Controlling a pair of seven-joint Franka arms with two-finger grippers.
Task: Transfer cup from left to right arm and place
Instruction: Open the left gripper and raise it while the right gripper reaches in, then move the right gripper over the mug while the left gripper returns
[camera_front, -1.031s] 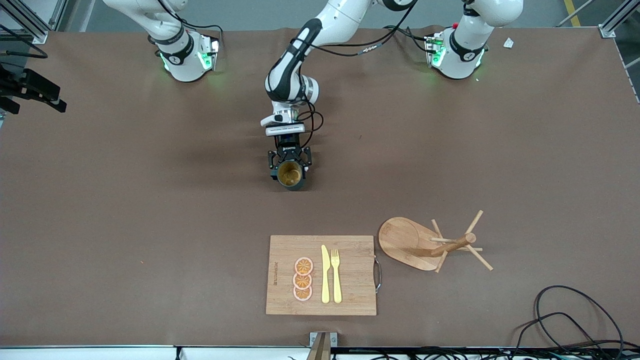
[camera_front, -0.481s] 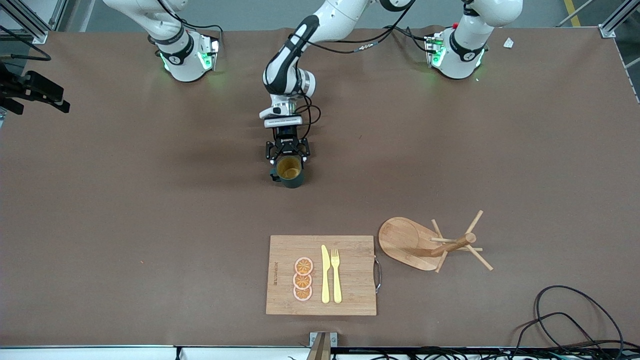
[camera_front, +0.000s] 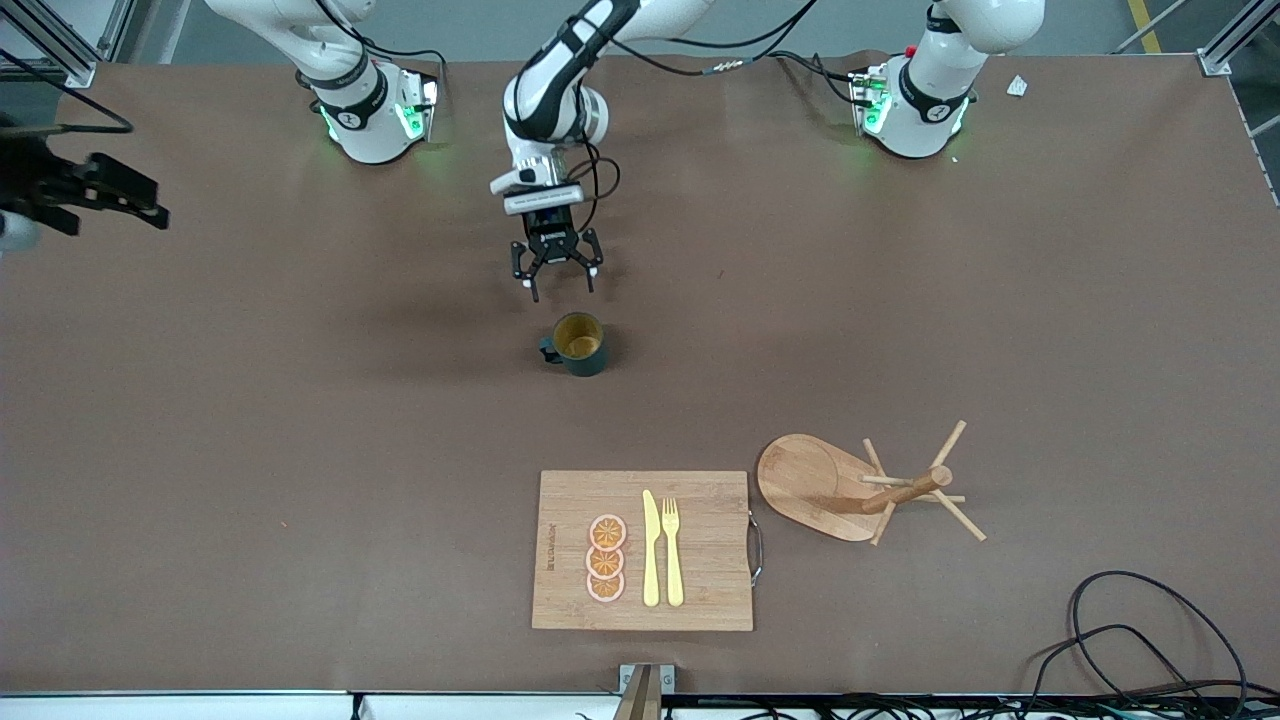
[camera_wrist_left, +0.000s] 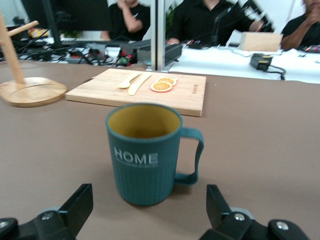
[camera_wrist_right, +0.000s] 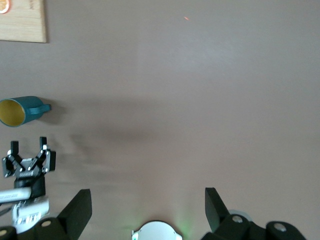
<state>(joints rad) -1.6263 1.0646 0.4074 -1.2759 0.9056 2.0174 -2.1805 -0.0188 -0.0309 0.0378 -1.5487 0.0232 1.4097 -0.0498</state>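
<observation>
The teal-green cup (camera_front: 580, 343) stands upright on the brown table, its handle toward the right arm's end. It also shows in the left wrist view (camera_wrist_left: 145, 155), lettered HOME, and in the right wrist view (camera_wrist_right: 20, 111). My left gripper (camera_front: 555, 272) is open and empty, apart from the cup, over the table between the cup and the bases. In its own view (camera_wrist_left: 148, 194) the fingers stand wide on either side of the cup's base, clear of it. My right gripper (camera_front: 152, 200) is open and empty, high over the right arm's end of the table (camera_wrist_right: 147, 197).
A wooden cutting board (camera_front: 700, 550) with orange slices, a yellow knife and a fork lies nearer the front camera than the cup. A wooden mug tree (camera_front: 870, 485) stands beside the board toward the left arm's end. A black cable (camera_front: 1150, 620) loops at the table's corner.
My left gripper opened, let go of the cup and drew back toward the bases. The cup stays standing on the table. My right gripper edged inward over the table.
</observation>
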